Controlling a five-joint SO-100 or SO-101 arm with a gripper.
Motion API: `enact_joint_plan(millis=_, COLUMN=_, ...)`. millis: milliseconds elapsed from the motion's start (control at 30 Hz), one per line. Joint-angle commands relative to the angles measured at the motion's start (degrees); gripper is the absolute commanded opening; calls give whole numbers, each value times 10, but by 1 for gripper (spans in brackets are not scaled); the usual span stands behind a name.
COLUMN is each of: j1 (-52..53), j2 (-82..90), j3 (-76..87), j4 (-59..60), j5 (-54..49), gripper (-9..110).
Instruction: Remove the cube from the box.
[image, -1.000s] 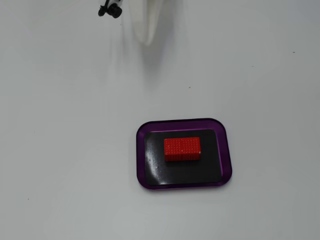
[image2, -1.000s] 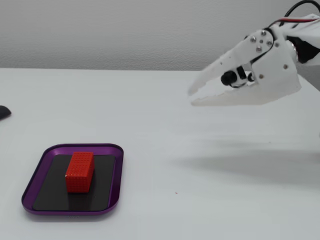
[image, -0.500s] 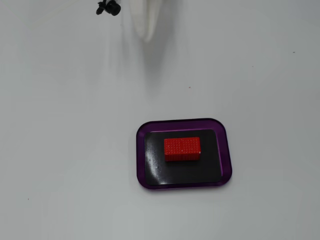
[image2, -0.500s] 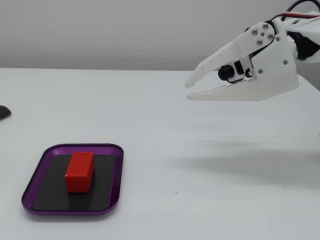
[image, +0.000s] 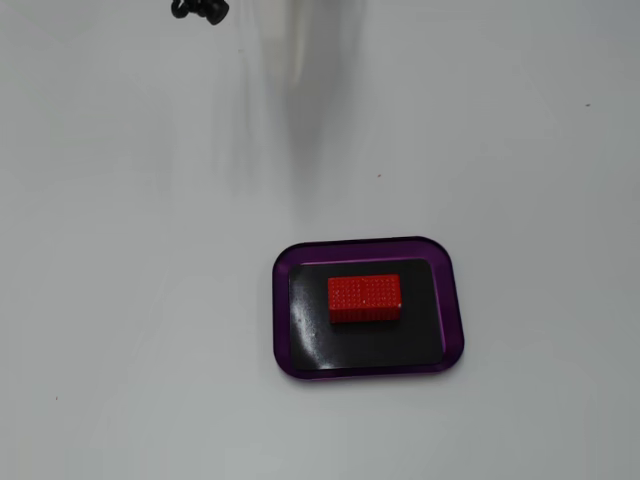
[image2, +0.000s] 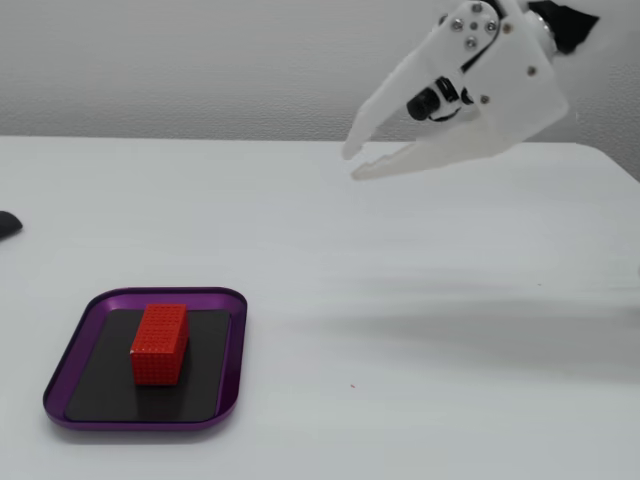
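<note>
Currently the cube (image: 365, 298) is lying flat inside the box (image: 283, 300), near its centre; the gripper (image2: 351, 162) is hovering well apart, fingers slightly spread, empty.

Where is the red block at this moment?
The red block lies on the black floor of the purple tray, near its middle, low and right of centre in a fixed view; the claw hangs apart from it.

Arm behind the gripper (image2: 352, 164) cut off by the top and right edges of a fixed view. In the other fixed view, the arm appears only as a translucent blur; a dark object (image: 199, 10) is cropped at the top edge, identity indeterminable.
</note>
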Motion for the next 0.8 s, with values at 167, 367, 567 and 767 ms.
enact_joint_plan(millis=167, j1=-5, j2=-317, j3=-326, j4=95, j5=-7, gripper=0)
enact_joint_plan(millis=367, j1=-40, j2=-530, j3=-533, j4=220, j5=-52, gripper=10)
enact_joint_plan(millis=567, j1=-67, j2=-673, j3=-695, j4=265, j5=-52, gripper=25)
enact_joint_plan(millis=767, j1=-96, j2=-752, j3=-764, j4=280, j5=-52, gripper=27)
